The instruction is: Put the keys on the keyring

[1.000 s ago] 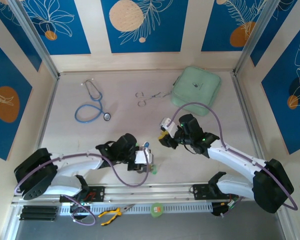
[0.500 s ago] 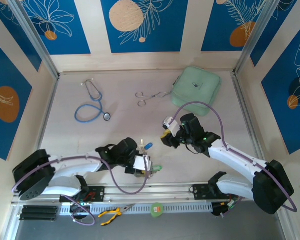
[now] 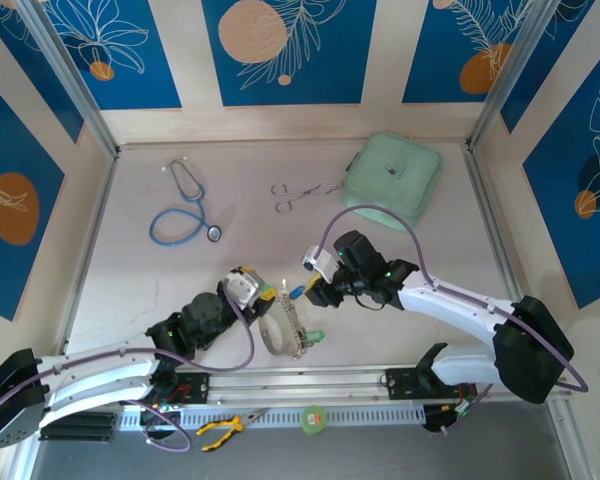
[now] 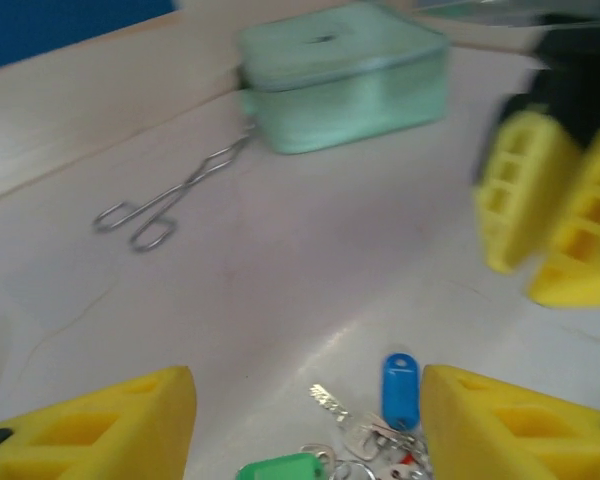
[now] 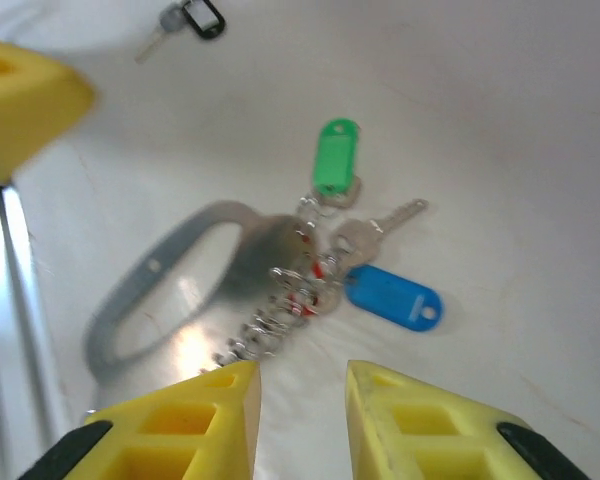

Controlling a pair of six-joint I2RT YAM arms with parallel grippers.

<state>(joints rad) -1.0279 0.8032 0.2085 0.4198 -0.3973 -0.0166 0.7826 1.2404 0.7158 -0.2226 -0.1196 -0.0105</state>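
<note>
The pale grey keyring [image 3: 278,328] [image 5: 155,292] lies on the table near the front, between my two grippers. A bunch of keys hangs on it by small rings: a green-headed key [image 5: 335,160] [image 4: 280,467], a blue-headed key [image 5: 392,296] [image 4: 400,388] [image 3: 296,292] and a bare silver key [image 5: 380,224]. A black-headed key [image 5: 196,18] lies apart. My left gripper [image 3: 260,292] [image 4: 307,425] is open just left of the bunch, holding nothing. My right gripper [image 3: 311,292] [image 5: 302,405] hovers over the bunch's right side, its fingers a narrow gap apart and empty.
A blue stethoscope [image 3: 185,205] lies at the back left, steel forceps [image 3: 295,192] [image 4: 170,198] at the back middle, and a mint-green case [image 3: 392,180] [image 4: 345,75] at the back right. Orange pliers [image 3: 228,427] and a green roll [image 3: 313,418] sit on the front rail.
My left gripper has opened, let go of the keyring and drawn back to the left. The ring with its keys now rests on the table. My right gripper has moved left toward the keys.
</note>
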